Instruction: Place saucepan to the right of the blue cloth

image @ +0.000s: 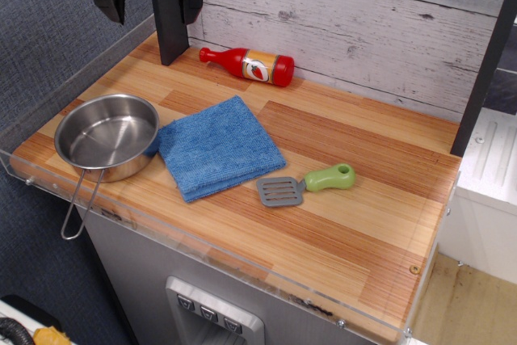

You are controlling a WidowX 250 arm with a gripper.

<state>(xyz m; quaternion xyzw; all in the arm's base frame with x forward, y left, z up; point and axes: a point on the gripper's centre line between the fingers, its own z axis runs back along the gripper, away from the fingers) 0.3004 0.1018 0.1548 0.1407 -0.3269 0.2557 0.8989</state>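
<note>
The saucepan (107, 136) is a shiny steel pan standing upright at the left front of the wooden table. Its thin wire-loop handle (78, 209) sticks out over the front edge. The blue cloth (216, 145) lies flat just to the right of the pan, and its left edge touches the pan's rim. My gripper (171, 52) hangs at the back left, above the table and well behind the pan. It holds nothing. Its dark fingers point down, and I cannot make out the gap between them.
A red sauce bottle (249, 65) lies on its side by the back wall. A grey spatula with a green handle (307, 183) lies to the right of the cloth. Bare wooden tabletop (380, 199) extends further right. A clear acrylic rim (242, 258) borders the table.
</note>
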